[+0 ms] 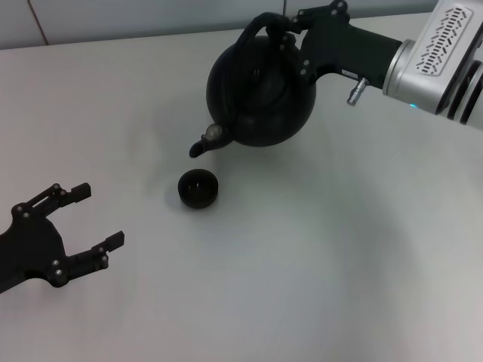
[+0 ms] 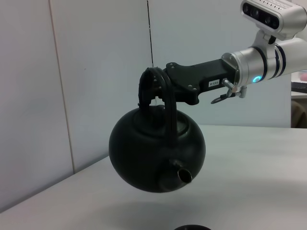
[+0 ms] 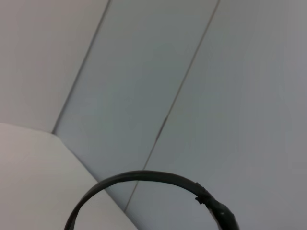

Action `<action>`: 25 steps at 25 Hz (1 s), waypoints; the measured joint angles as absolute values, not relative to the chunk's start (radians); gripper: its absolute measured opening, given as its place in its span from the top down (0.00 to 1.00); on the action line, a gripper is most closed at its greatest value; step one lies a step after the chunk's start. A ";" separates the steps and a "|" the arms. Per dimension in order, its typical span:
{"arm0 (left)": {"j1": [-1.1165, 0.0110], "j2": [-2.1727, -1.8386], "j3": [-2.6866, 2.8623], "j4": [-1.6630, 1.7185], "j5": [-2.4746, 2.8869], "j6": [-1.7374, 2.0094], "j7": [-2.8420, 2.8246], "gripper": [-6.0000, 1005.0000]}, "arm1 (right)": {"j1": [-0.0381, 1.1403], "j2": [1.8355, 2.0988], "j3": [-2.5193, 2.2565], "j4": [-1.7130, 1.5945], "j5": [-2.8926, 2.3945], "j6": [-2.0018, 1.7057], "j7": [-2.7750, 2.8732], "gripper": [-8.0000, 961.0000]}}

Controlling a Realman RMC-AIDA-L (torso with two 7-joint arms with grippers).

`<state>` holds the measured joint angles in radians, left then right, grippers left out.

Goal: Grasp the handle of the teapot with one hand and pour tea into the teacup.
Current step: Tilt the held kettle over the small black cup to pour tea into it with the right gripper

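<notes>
The round matte black teapot [image 1: 260, 94] hangs in the air, tilted with its short spout [image 1: 202, 145] down toward the small black teacup [image 1: 198, 188] on the white table. My right gripper [image 1: 281, 30] is shut on the arched black handle [image 1: 256, 29] at its top. From the left wrist view the teapot [image 2: 157, 155] hangs under the right gripper [image 2: 152, 88], spout [image 2: 182, 175] low and facing the camera; the teacup's rim [image 2: 192, 227] just shows below. The right wrist view shows only an arc of the handle [image 3: 144, 177]. My left gripper [image 1: 94, 219] rests open at the near left.
The white table [image 1: 339, 249] ends at a grey panelled wall [image 2: 96, 72] behind the teapot. My right wrist camera unit [image 2: 273, 14] shows at the upper right of the left wrist view.
</notes>
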<state>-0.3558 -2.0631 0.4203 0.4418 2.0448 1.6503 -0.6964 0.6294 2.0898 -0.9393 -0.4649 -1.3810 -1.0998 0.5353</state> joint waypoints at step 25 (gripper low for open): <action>-0.359 -2.065 0.420 0.442 2.043 1.651 -0.696 0.14 | 0.629 2.089 -1.026 -0.523 -1.383 -1.055 0.428 0.92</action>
